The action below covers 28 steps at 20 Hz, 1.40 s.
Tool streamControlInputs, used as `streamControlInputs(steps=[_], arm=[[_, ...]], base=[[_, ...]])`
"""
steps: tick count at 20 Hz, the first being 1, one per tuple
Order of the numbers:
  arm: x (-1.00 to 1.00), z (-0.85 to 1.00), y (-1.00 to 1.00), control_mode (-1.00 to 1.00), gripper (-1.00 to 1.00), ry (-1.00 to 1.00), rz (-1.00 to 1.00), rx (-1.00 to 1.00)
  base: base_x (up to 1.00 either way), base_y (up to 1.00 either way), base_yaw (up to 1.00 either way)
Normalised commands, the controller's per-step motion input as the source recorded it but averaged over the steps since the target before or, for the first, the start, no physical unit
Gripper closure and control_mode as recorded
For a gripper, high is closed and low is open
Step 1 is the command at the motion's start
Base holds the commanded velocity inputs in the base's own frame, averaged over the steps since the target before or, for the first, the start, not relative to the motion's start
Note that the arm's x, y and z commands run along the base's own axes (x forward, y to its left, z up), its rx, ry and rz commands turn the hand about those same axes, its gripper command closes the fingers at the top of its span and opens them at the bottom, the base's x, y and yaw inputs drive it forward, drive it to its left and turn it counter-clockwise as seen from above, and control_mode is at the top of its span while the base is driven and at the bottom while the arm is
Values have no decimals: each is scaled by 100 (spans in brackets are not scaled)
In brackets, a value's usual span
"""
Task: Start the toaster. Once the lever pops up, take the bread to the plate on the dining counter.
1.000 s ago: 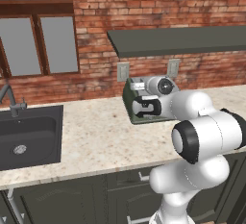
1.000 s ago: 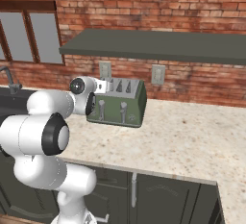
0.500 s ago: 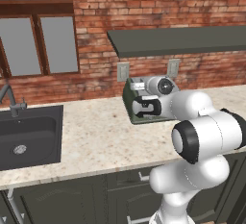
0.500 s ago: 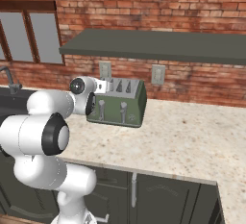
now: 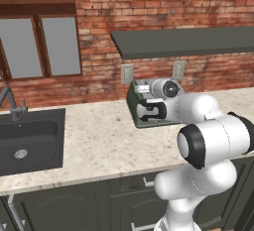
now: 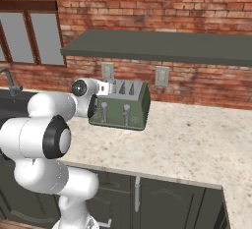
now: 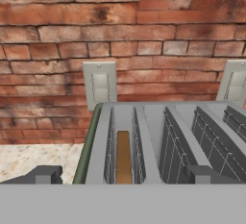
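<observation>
From the left base view, the white arm reaches over the stone worktop (image 5: 99, 141) and holds its gripper (image 5: 144, 89) just above the near end of the toaster (image 5: 136, 113), which sits against the brick wall with its length running along the wall, away from the jaws toward the arm's right

From the right base view, the toaster (image 6: 120, 105) shows its long sage-green front and two silver levers (image 6: 104, 108), both standing high, just below and ahead of the gripper (image 6: 102, 88); the slots on top run across the body, front to back

From the hand view, the released jaws stand wide with nothing between them, one dark fingertip (image 7: 45, 175) outside the toaster's green end wall, the other (image 7: 204, 174) over the slots, and the bread (image 7: 123, 156) sits edge-up, sunk in the end slot between them, its long edge pointing away toward the wall

The step in hand looks to be waiting over the bread's slot for the toast to pop up, to then take it: to do it well the hand should probably stay still above the slot with the jaws open, and close on the bread only once it has risen
</observation>
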Motion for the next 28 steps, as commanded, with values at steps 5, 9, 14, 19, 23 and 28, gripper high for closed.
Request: streamControlInputs(steps=[5, 9, 14, 19, 23, 28], arm=[[0, 0, 0, -100, -100, 0, 0, 0], [0, 0, 0, -100, -100, 0, 0, 0], [0, 0, 0, -100, -100, 0, 0, 0], [0, 0, 0, -100, -100, 0, 0, 0], [0, 0, 0, -100, -100, 0, 0, 0], [0, 0, 0, -100, -100, 0, 0, 0]], base=[[0, 0, 0], [0, 0, 0], [0, 0, 0], [0, 0, 0], [0, 0, 0], [0, 0, 0]])
